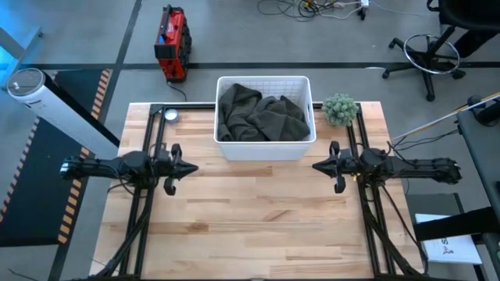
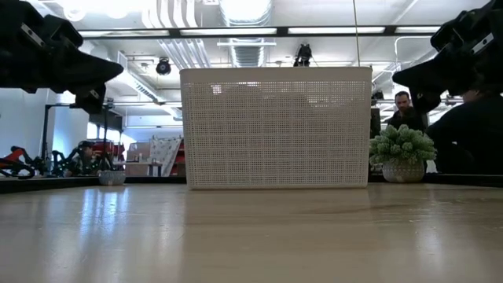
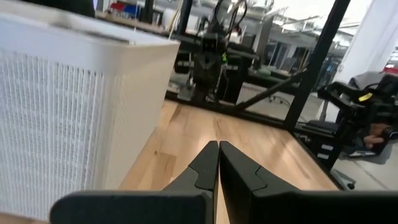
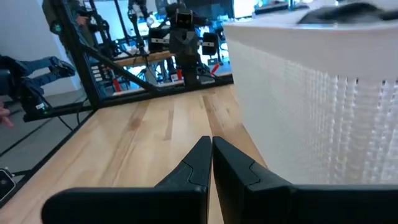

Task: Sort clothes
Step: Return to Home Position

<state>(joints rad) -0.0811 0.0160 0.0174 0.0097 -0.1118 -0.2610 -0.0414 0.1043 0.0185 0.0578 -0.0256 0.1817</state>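
Observation:
The clothes (image 1: 262, 115), a heap of olive-grey fabric, lie inside the white lattice basket (image 1: 266, 148) at the table's far middle. Other garments are hidden or out of view. My left gripper (image 1: 194, 167) hovers shut above the table's left side, pointing level toward the right, just short of the basket's near left corner (image 3: 143, 56). My right gripper (image 1: 316, 165) hovers shut on the right side, pointing level toward the left, near the basket's near right corner (image 4: 249, 43). Neither holds anything.
A small green potted plant (image 1: 341, 108) stands right of the basket at the far edge. A small round metal object (image 1: 170, 115) sits at the far left. Bare wooden tabletop (image 1: 258, 218) stretches between the arms to the near edge. A person (image 2: 402, 110) is in the room behind.

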